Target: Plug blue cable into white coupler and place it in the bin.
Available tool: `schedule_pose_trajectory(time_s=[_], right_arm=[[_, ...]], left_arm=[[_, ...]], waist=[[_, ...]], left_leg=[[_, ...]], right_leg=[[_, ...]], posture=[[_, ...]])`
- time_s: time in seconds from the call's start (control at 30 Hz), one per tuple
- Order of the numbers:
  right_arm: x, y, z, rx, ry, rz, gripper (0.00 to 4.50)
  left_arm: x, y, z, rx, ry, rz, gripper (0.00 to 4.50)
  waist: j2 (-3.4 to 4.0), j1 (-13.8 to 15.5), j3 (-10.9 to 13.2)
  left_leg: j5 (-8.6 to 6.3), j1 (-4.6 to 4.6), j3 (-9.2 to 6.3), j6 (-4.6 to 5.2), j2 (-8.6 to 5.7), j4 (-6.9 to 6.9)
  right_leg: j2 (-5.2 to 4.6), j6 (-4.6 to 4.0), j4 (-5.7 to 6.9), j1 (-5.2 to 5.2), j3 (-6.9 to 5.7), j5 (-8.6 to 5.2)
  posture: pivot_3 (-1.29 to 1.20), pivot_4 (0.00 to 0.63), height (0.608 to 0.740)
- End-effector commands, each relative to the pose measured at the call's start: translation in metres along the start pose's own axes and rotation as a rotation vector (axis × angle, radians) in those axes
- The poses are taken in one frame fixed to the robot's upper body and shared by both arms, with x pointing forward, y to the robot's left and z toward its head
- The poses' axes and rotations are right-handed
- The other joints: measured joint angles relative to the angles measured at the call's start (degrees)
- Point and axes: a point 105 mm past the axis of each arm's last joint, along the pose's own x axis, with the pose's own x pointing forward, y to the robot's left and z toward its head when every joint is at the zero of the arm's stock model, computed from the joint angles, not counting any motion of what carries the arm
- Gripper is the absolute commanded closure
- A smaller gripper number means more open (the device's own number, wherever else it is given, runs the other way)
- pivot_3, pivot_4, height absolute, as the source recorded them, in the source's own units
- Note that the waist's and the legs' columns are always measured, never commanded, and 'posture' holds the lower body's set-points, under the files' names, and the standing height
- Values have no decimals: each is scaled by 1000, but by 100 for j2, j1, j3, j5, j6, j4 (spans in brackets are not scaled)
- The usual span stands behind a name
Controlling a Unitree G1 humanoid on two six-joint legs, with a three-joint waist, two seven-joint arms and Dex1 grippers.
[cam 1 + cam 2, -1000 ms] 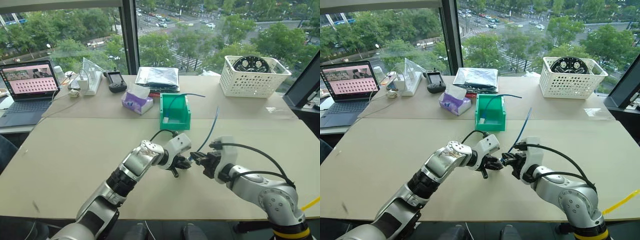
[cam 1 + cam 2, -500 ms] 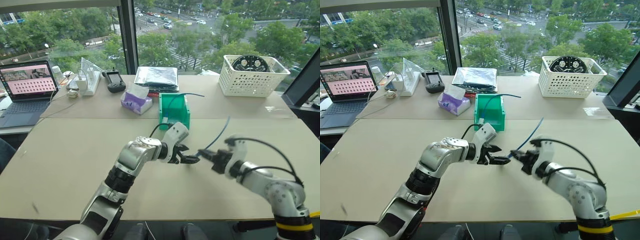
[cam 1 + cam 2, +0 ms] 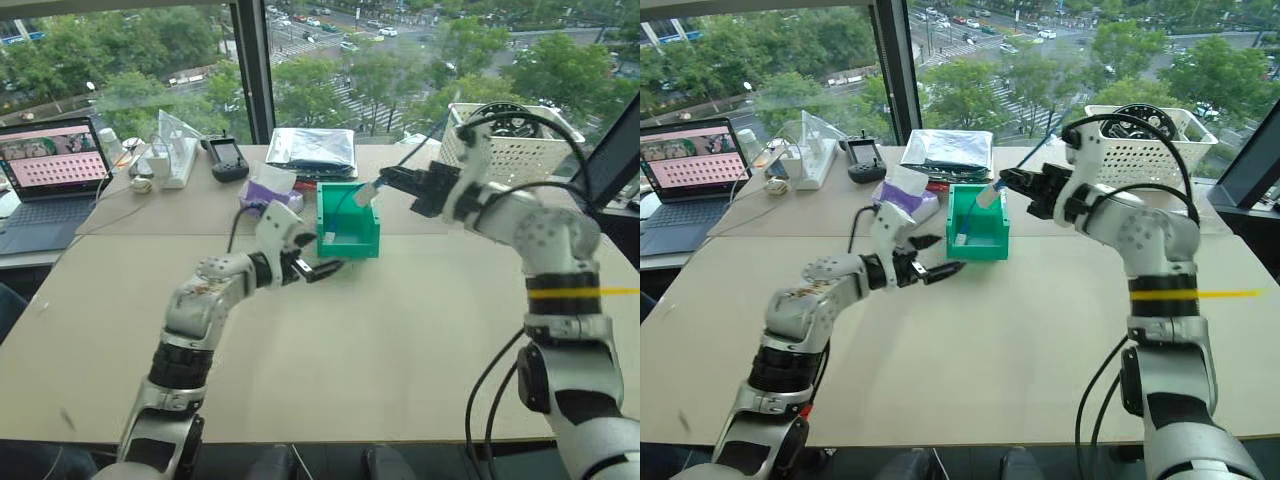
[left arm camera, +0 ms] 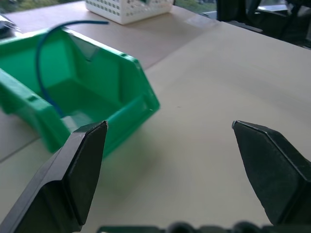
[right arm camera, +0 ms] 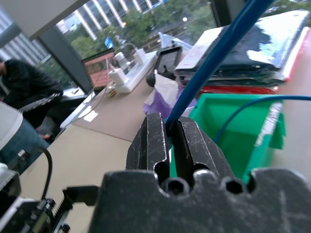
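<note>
- Left eye view: the right gripper (image 3: 392, 180) is raised over the bin (image 3: 349, 243), its jaws clamped on the cable (image 3: 368, 193). A pale end, probably the coupler (image 3: 362, 197), hangs just over the bin's back rim. The arm seems held high so that the cable can drop inside the bin.
- The bin sits on the counter (image 3: 400, 340) about midway across, towards its far edge. It already holds a second thin blue cable (image 3: 345, 201), which arcs out above the rim, and a small white piece on its floor.
- The left gripper (image 3: 318, 269) hovers just before the bin's low front wall, jaws spread and empty. It looks to be standing clear of the drop.
- Right eye view: a white basket (image 3: 1158, 146) by the far right corner holds a dark round part. A tissue box (image 3: 902, 198) stands just left of the bin.
- Left wrist view: wide-apart jaws frame bare counter, with the bin beside them and nothing between.
- Right wrist view: the jaws pinch the cable tight. It rises away from them, with the bin below. The coupler cannot be made out here.
</note>
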Motion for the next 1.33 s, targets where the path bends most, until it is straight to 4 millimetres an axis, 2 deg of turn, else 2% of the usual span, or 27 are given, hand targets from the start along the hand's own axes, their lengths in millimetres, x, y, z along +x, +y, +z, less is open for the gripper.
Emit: schedule_pose_trajectory(time_s=[0.03,0.2,0.27,0.3,0.43,0.5,0.63,0.7,0.77,0.87,0.9,0.97,1.0,1.07,1.23,1.33], right_arm=[[25,-12,-9,-161,44,5,4500],[39,-37,-40,-315,191,-60,4500],[41,-40,-39,-324,187,-74,3627],[43,-38,-36,-326,173,-68,3468],[48,-28,-17,-335,112,-21,2163],[44,-22,7,-338,56,5,1441],[28,-14,43,-360,5,61,42],[13,-10,57,-386,-13,96,42],[-11,-6,62,-435,-39,134,42],[-41,7,46,-507,-100,185,42],[-60,9,24,-500,-110,184,42],[-86,13,-10,-479,-92,144,42],[-100,8,-34,-456,-67,87,42],[-119,-2,-69,-396,-48,-32,42],[-131,-14,-105,-327,-50,-179,42],[-127,-21,-117,-333,-24,-221,42]], left_arm=[[-12,7,12,47,-57,68,74],[-24,4,8,42,-62,100,74],[-32,5,4,33,-55,131,0],[-36,6,2,27,-52,147,0],[-45,9,-5,14,-34,176,0],[-47,11,-7,11,-25,179,0],[-45,13,-9,26,-8,153,0],[-44,15,-8,45,-14,137,0],[-43,23,-7,59,-32,153,0],[-48,31,-6,93,-63,165,0],[-52,34,-8,101,-71,183,0],[-60,40,-13,96,-86,208,0],[-65,43,-16,82,-108,240,0],[-71,46,-28,70,-105,269,0],[-78,50,-53,49,-75,304,0],[-81,56,-69,56,-1,305,0]], waist=[[0,-10,0],[-1,-18,1],[0,-26,1],[1,-40,2],[1,-90,3],[2,-112,3],[3,-117,4],[3,-106,3],[3,-67,4],[0,-22,2],[0,-15,1],[-9,7,-6],[-7,5,-5],[-8,32,-8],[-13,-43,-3],[-17,-34,0]], left_leg=[[0,0,3,0,-4,0],[3,-6,0,-11,-6,-6],[3,-7,-5,-23,-6,-12],[3,-7,-6,-26,-6,-13],[19,-7,-9,-53,-6,-45],[23,-7,-10,-61,-4,-50],[28,-7,-10,-67,-4,-51],[28,-7,-10,-66,-5,-51],[29,-7,-9,-66,-6,-51],[27,-8,-22,-65,-1,-53],[26,-7,-20,-64,-2,-55],[25,-6,-26,-62,1,-67],[24,-6,-28,-59,1,-68],[22,-17,-19,-57,-5,-78],[34,-2,33,-49,-6,-65],[51,68,41,-47,22,-64]], right_leg=[[-2,3,-3,-1,1,2],[-3,6,-3,-10,3,5],[-4,4,-2,-14,3,6],[-3,3,1,-16,4,6],[-1,-6,35,-37,12,12],[2,-11,39,-48,11,12],[3,-14,39,-58,10,11],[2,-14,40,-57,10,11],[2,-14,39,-56,9,11],[3,-14,37,-40,-10,11],[2,-14,39,-40,-9,11],[0,-13,32,-35,-12,11],[-1,-13,33,-33,-15,11],[-12,-12,33,-51,-2,10],[-16,-12,32,-67,41,13],[3,21,21,3,30,-8]], posture=[[0,150,728],[0,150,728],[0,150,728],[0,150,728],[0,150,728],[0,150,728],[0,150,728],[0,150,728],[0,150,728],[0,150,728],[0,150,728],[0,150,728],[0,150,728],[0,150,728],[0,150,728],[0,150,728]])
